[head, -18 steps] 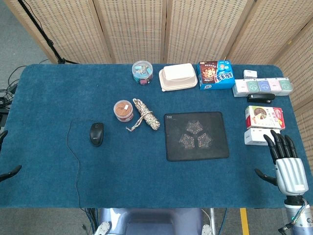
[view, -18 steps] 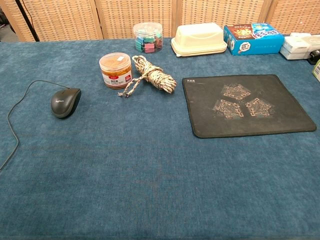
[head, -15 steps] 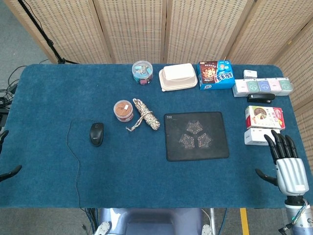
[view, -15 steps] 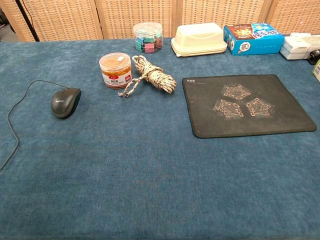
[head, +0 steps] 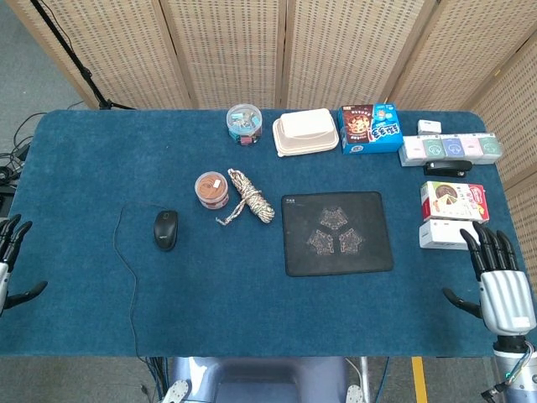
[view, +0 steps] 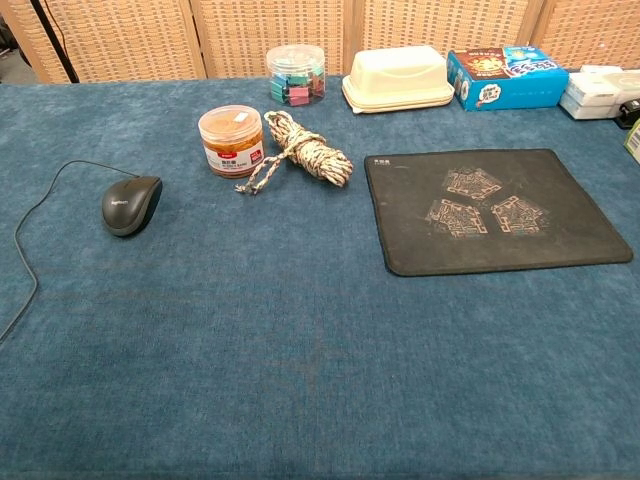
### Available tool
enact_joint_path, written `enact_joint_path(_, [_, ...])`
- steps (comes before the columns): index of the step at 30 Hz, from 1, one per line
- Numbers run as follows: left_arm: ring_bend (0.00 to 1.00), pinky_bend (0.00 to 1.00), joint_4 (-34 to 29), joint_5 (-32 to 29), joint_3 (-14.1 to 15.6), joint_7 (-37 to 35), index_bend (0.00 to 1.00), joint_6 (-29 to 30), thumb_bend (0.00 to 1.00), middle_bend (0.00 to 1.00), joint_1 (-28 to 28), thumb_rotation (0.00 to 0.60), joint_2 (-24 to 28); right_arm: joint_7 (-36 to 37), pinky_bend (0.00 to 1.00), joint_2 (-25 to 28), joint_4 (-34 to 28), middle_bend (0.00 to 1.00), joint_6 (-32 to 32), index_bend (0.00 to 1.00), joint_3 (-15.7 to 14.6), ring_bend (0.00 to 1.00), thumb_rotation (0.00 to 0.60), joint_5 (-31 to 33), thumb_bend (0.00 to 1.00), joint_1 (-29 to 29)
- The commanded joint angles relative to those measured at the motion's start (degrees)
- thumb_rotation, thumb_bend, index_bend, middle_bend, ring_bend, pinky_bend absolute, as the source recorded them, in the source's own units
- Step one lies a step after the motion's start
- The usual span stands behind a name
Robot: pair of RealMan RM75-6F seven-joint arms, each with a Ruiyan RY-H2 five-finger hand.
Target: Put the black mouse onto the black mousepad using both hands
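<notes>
The black mouse point(head: 165, 229) is sitting on the blue table point(head: 84, 168), well left of the black mousepad point(head: 337, 232) — nothing's touching it. Both hands are hanging off the near corners: right hand point(head: 502, 285) and left hand point(head: 10, 260), fingers spread, holding nothing.

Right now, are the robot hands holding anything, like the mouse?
No, nothing is held. The left robot hand and right robot hand are both empty at the table's edges, fingers apart. The black mouse lies untouched on the table.
</notes>
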Motion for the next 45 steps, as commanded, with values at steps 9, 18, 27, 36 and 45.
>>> enact_joint_path(9, [0.0, 0.0, 25.5, 12.7, 1.3, -3.8, 0.0, -5.5, 0.09, 0.0, -13.8, 0.6, -4.9, -1.7, 0.0, -0.9, 1.4, 0.0, -2.9, 0.0, 1.6, 0.0, 0.6, 4.7, 0.0, 0.9])
enact_joint_path(18, [0.0, 0.0, 49.9, 19.9, 6.2, -13.8, 0.0, -9.5, 0.09, 0.0, -25.2, 0.6, -17.9, -3.9, 0.0, -2.3, 3.0, 0.0, -5.5, 0.0, 2.7, 0.0, 0.6, 9.2, 0.0, 1.5])
enact_joint_path(27, [0.0, 0.0, 64.6, 21.6, 10.1, -18.8, 0.0, -8.6, 0.09, 0.0, -29.5, 0.6, -27.9, -3.9, 0.0, -2.6, 4.1, 0.0, -6.4, 0.0, 3.4, 0.0, 0.6, 11.5, 0.0, 1.7])
enact_joint_path(36, [0.0, 0.01, 69.7, 21.8, 13.0, -18.0, 0.0, -11.7, 0.11, 0.0, -34.1, 0.6, -33.5, -3.2, 0.0, -3.0, 5.5, 0.0, -8.0, 0.0, 4.2, 0.0, 0.6, 13.5, 0.0, 2.3])
enact_joint_path(45, [0.0, 0.07, 71.0, 21.4, 15.6, -17.2, 0.0, -14.2, 0.12, 0.0, -36.1, 0.6, -35.3, -2.4, 0.0, -2.9, 6.2, 0.0, -8.3, 0.0, 4.8, 0.0, 0.6, 15.0, 0.0, 2.2])
